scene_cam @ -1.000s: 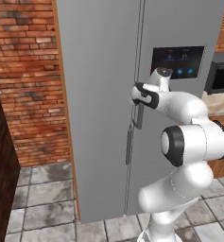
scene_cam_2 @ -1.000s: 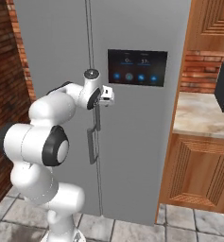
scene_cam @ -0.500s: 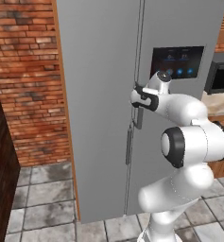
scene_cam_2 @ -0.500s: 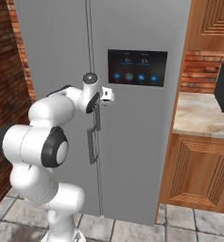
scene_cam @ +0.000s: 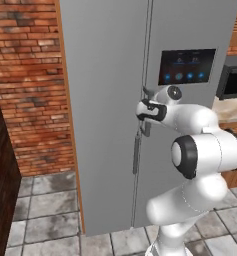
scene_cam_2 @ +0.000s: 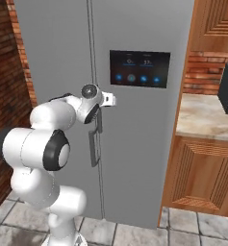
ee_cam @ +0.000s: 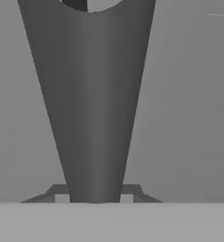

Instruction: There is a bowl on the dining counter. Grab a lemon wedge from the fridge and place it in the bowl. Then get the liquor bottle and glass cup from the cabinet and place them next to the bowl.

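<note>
Still step one: left base view, fridge (scene_cam: 105,100) doors shut, gripper (scene_cam: 144,116) at the door handle (scene_cam: 136,150), whose long axis runs vertical. Right base view: handle beside the centre seam. Hand view: fingertips (ee_cam: 61,197) clamped on handle. Lemon, bottle, cup all pending.

Fridge handle (ee_cam: 92,108) between the fingers (ee_cam: 61,197).
</note>
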Robot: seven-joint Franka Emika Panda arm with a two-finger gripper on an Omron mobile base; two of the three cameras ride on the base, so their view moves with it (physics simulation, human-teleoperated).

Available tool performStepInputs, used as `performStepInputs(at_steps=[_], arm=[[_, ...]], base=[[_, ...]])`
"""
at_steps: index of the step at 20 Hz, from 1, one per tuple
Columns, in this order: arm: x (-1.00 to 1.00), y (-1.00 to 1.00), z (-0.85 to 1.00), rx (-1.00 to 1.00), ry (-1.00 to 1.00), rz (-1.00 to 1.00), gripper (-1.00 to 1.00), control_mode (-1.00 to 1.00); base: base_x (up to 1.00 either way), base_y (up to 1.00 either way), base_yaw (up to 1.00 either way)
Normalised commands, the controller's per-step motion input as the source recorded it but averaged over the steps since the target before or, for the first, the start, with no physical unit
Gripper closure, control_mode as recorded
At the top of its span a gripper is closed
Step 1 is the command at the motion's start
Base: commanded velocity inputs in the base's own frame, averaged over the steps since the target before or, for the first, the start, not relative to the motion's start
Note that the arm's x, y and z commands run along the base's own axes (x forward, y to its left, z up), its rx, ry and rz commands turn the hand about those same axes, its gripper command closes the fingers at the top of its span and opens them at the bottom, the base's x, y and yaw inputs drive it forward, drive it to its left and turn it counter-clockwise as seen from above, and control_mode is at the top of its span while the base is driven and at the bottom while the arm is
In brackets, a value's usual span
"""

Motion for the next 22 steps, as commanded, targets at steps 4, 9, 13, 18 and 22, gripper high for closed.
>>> performStepInputs(at_steps=[4,9,13,18,22], arm=[[0.07,0.05,-0.18,-0.07,0.04,0.00,1.00,-1.00],[-0.59,0.03,-0.17,-0.05,0.00,-0.06,1.00,-1.00],[-1.00,-0.06,0.00,0.00,0.00,-0.11,1.00,-1.00],[-1.00,-0.17,0.00,0.00,0.00,-0.09,1.00,-1.00],[-1.00,-0.29,0.00,0.00,0.00,-0.04,1.00,-1.00]], base=[[0.00,0.00,0.00],[0.00,0.00,0.00],[0.00,0.00,0.00],[0.00,0.00,0.00],[0.00,0.00,0.00]])
